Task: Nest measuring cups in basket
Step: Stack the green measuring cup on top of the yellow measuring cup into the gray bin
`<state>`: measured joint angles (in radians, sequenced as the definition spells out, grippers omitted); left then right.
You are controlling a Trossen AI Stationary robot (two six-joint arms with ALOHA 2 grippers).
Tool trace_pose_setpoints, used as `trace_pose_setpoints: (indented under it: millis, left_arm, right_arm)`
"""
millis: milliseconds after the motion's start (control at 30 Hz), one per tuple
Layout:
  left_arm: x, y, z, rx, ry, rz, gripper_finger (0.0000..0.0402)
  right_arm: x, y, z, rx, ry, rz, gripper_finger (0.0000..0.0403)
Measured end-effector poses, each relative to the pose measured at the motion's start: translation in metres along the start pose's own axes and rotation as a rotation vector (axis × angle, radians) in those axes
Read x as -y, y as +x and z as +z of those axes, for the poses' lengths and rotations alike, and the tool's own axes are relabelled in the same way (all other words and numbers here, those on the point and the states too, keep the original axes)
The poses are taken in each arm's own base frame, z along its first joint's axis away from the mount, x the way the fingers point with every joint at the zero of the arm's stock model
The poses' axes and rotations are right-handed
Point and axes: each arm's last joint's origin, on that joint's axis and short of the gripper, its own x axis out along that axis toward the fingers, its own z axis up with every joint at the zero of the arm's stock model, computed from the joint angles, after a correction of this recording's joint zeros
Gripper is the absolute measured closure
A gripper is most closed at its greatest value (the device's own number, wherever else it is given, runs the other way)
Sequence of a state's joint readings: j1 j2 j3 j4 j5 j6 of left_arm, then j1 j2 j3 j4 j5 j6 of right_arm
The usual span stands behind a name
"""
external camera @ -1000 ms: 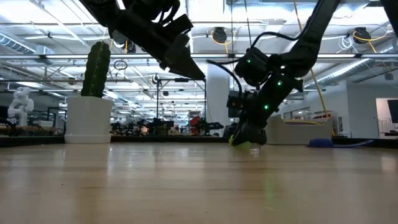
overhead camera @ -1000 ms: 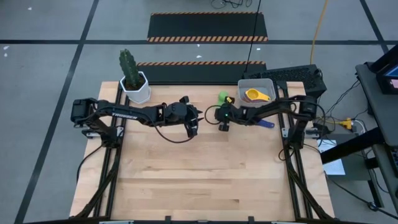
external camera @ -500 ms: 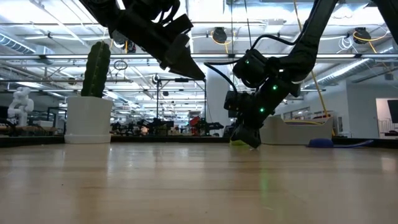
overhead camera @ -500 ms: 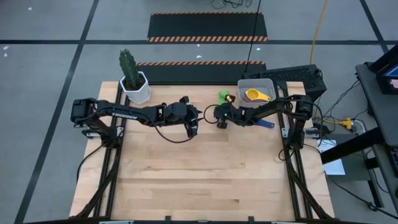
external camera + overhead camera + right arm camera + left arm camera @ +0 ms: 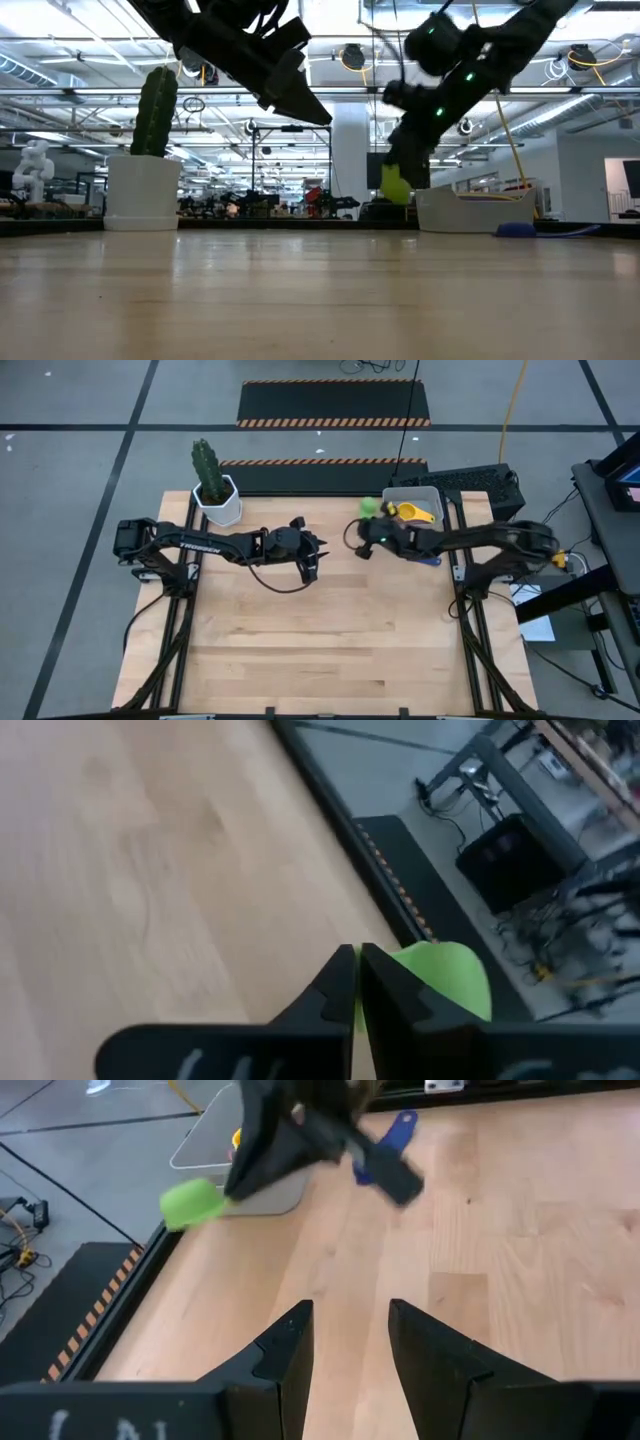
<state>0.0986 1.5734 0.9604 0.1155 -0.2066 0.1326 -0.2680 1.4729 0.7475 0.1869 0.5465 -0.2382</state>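
Observation:
The green measuring cup [image 5: 370, 507] hangs in the air beside the grey basket [image 5: 400, 492], near the table's far edge. My right gripper [image 5: 373, 523] is shut on it. In the low view the green cup [image 5: 394, 185] is well above the wood, left of the basket [image 5: 470, 210]. An orange-yellow cup [image 5: 412, 513] lies in the basket. A dark blue cup [image 5: 428, 558] rests on the table under my right arm. My left gripper [image 5: 311, 567] hovers open over the table's middle, touching nothing. My right gripper pinches the green cup by its handle [image 5: 357, 1008] between the two fingers. The bowl [image 5: 447, 977] sticks out past the fingertips. In the low view the cup hangs below the fingers, lifted clear of the table.
A white hexagonal pot with a cactus [image 5: 217, 500] stands at the table's far left corner. Bare wood [image 5: 320, 640] fills the near half of the table. Past the far edge lie a black mat with hazard stripes [image 5: 320, 465] and cables.
My right gripper has risen and swung toward the table's far edge and the basket, carrying the green cup. The cup was on the table a second ago and now hangs clear of it. My right arm's elbow has moved out to the right.

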Motion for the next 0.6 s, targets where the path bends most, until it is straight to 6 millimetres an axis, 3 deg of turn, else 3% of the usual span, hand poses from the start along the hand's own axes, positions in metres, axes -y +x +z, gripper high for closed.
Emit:
trace_pose_setpoints:
  millis: [333,600]
  left_arm:
    - [0.013,-0.004,0.011,0.108,-0.003,-0.09,0.0266]
    - [0.024,-0.008,0.017,0.16,0.004,-0.124,0.0266]
  right_arm:
    - [0.047,-0.076,-0.003,0.132,0.416,0.09,0.0402]
    - [0.083,-0.131,-0.018,0.279,0.593,0.071,0.0403]
